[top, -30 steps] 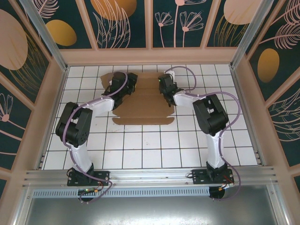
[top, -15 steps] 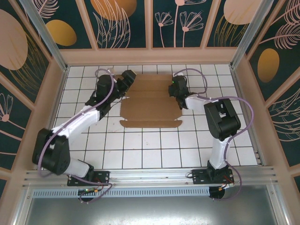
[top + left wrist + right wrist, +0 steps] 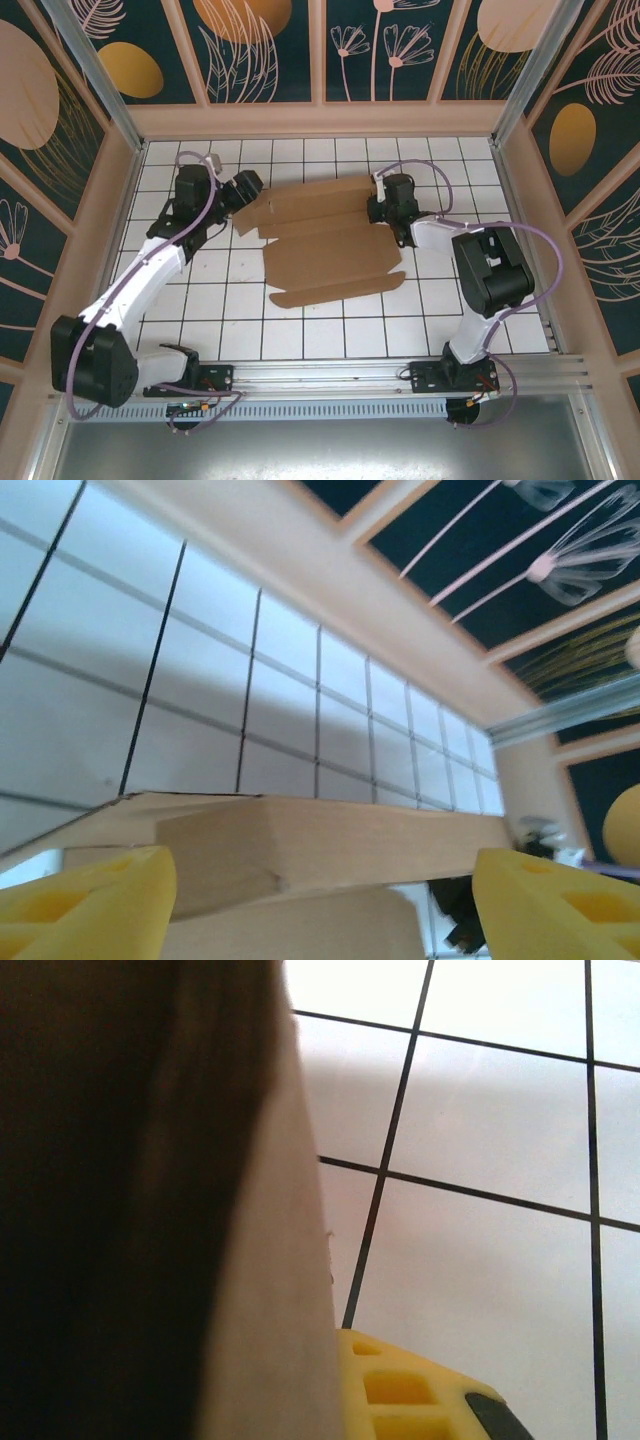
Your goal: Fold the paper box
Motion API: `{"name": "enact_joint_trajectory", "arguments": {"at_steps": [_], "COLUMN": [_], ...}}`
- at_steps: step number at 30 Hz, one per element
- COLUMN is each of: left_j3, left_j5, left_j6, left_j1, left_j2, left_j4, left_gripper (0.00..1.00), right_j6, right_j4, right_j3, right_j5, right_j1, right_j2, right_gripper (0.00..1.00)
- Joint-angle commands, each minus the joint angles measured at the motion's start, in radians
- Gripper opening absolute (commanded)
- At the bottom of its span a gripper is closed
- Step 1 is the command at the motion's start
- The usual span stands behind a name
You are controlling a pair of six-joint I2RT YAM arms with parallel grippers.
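The paper box [image 3: 325, 245] is a brown cardboard sheet with flaps, lying mostly flat and skewed on the white tiles. My left gripper [image 3: 243, 190] is at its far left corner, open. In the left wrist view its yellow fingers [image 3: 90, 900] stand wide apart, with a raised flap of the paper box [image 3: 340, 845] spanning the gap just beyond them. My right gripper [image 3: 383, 207] is shut on the sheet's right edge. In the right wrist view the paper box [image 3: 270, 1290] lies pressed against one yellow finger [image 3: 420, 1395]; the other finger is hidden behind it.
White tiled floor [image 3: 330, 325] runs between the sheet and the arm bases. Wooden walls [image 3: 320, 120] with dark patterned panels enclose the back and both sides. The left arm's elbow [image 3: 90, 350] juts toward the left wall.
The left arm swung out to the left and its gripper opened. The right gripper moved right, and the cardboard slid right and turned with it.
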Motion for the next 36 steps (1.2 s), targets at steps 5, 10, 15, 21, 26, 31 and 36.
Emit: {"name": "enact_joint_trajectory", "arguments": {"at_steps": [5,10,15,21,26,31,36], "left_j3": [-0.056,-0.058,-0.092,-0.163,-0.232,-0.282,-0.286], "left_j5": [0.131,0.145,0.138,0.206,0.224,0.229,0.209], "left_j6": [-0.034,-0.055,-0.078,-0.16,-0.214,-0.272,-0.287], "left_j1": [0.003,0.004,0.005,0.006,0.005,0.005,0.005], "left_j2": [0.066,0.111,0.152,0.19,0.211,0.24,0.254], "left_j4": [0.097,0.141,0.214,0.441,0.588,0.696,0.69], "left_gripper": [0.72,0.69,0.67,0.52,0.34,0.23,0.17], "right_j6": [-0.029,-0.029,-0.027,-0.006,0.021,0.046,0.067], "right_j4": [0.023,0.018,0.016,0.011,0.017,0.02,0.034], "right_j3": [-0.037,-0.031,-0.029,-0.022,-0.022,-0.023,-0.047], "right_j5": [-0.03,-0.052,-0.081,-0.106,-0.119,-0.123,-0.107], "right_j1": [0.002,0.004,0.004,0.001,0.0,-0.001,-0.011], "right_j2": [-0.038,-0.034,-0.03,-0.01,-0.004,0.004,-0.024], "right_gripper": [0.09,0.08,0.08,0.05,0.05,0.07,0.4]}}
